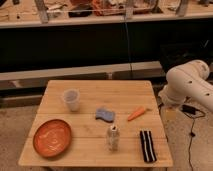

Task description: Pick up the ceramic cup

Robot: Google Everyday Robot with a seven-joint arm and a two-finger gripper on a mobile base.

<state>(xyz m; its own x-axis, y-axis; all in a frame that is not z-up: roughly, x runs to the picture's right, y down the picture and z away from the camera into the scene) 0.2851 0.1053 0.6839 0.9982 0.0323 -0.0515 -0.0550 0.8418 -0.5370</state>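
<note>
You see the cup (71,99) upright on the desk (100,90), just behind the plate (52,137). The arm (187,82) bends far right of the plate; its gripper lies out of view, so you cannot tell its state.

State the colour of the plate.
Orange plate, in the camera view. The gripper is out of sight, at the end of the arm.

On the desk (95,90), the ceramic cup (71,99) is standing back left, the plate (52,137) lying before it. The sponge (105,115) is lying mid-desk, the carrot (136,114) right of it, the shaker bottle (113,137) standing before it, and the strap (147,146) lying front right. The arm (186,85) is hanging beyond the right edge, its claw falling outside the view.
</note>
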